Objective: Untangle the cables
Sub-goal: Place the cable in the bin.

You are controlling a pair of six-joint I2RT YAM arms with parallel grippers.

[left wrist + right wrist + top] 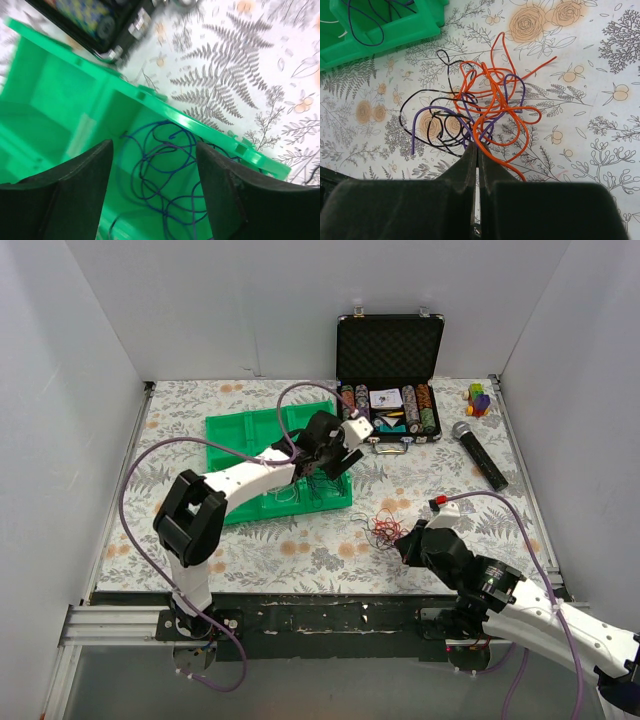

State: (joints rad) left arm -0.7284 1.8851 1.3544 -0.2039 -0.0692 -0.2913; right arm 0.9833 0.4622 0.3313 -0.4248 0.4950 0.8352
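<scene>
A tangle of thin orange, purple and black cables [383,527] lies on the floral tablecloth; in the right wrist view the tangle [492,97] spreads just ahead of my fingers. My right gripper [476,145] is shut, its tips pinching orange and purple strands at the tangle's near edge; it shows in the top view [405,543] too. My left gripper [154,147] is open and empty, hovering over a compartment of the green tray [150,97] that holds loose blue cables [165,170]. In the top view the left gripper [325,465] is over the tray's right end.
The green tray [235,435] sits at centre left. An open black case of poker chips [390,380] stands at the back. A microphone [480,455] and a coloured block toy [480,398] lie at the right. White walls surround the table.
</scene>
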